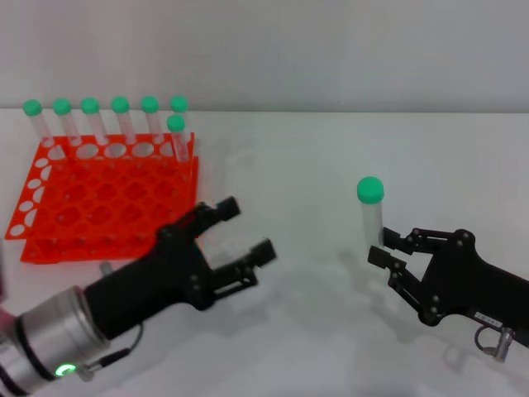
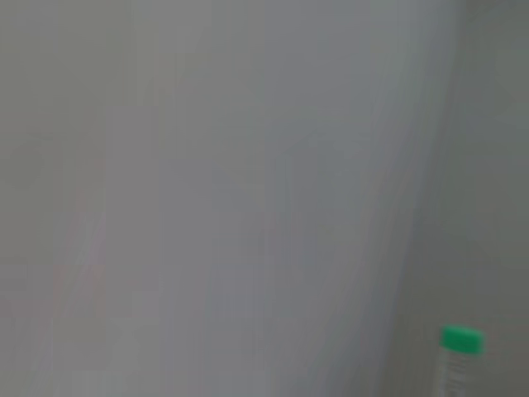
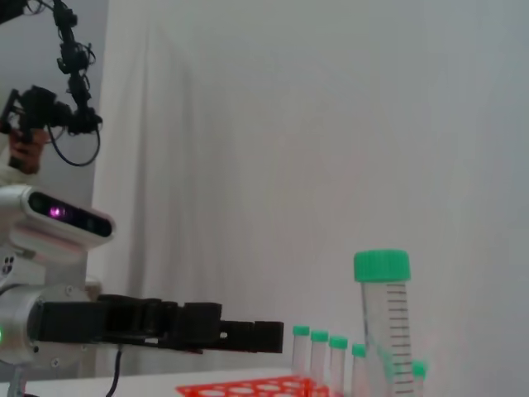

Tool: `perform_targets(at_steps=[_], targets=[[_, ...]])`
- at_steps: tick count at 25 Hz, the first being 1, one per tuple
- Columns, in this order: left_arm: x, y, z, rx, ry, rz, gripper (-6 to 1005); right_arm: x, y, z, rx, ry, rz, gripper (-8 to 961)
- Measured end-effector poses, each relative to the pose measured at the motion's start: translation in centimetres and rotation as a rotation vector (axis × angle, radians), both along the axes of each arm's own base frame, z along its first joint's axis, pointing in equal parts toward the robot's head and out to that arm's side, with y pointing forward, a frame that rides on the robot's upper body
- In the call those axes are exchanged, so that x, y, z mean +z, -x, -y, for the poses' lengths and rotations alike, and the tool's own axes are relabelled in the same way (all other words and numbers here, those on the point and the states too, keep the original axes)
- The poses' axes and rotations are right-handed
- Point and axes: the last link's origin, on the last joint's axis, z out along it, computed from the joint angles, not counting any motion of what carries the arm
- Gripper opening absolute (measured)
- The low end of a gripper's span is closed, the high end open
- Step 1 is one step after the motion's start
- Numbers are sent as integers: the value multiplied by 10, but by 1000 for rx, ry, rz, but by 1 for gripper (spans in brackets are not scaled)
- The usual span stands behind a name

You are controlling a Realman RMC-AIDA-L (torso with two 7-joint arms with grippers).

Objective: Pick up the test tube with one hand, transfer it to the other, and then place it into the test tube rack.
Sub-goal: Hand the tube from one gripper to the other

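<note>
White tabletop [image 1: 331, 331]: the right gripper [image 1: 382, 248] clamped the test tube [image 1: 371, 217] upright near its lower end, green cap up, while the left gripper [image 1: 248, 227] stood spread apart beside the test tube rack [image 1: 107, 198].

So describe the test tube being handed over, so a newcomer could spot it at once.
Start at the orange test tube rack on the table's left, then look right past the open left gripper to the right gripper. The test tube stands upright in its fingers. Unlike the green-capped tubes standing in the rack, it is alone, away from the rack.
</note>
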Motion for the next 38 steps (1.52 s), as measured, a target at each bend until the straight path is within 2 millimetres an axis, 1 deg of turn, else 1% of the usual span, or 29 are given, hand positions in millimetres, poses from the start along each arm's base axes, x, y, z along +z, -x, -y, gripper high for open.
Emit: perform_targets(at_steps=[3,7,9,14,21,33,38], targets=[[-9,-9,-1,-41,31,-15,888,-3,-1,-2,-14,6,17,188],[-20,-17,-2,-52,49,-30,885,-7,1,-4,-10,21,29,188],[-29,-24,-3,-64,52,-46,883,-10,3,-3,-1,34,33,188],[-39,-35,-6,-84,50,-68,878,-16,5,0,11,60,44,187],[-42,-45,-7,-122,1,-68,871,-20,5,2,12,74,50,187],[-45,-53,-8,-140,-30,-66,859,-22,5,2,12,76,60,187],[-47,-53,-7,-136,-30,-75,854,-23,8,0,23,75,59,187]])
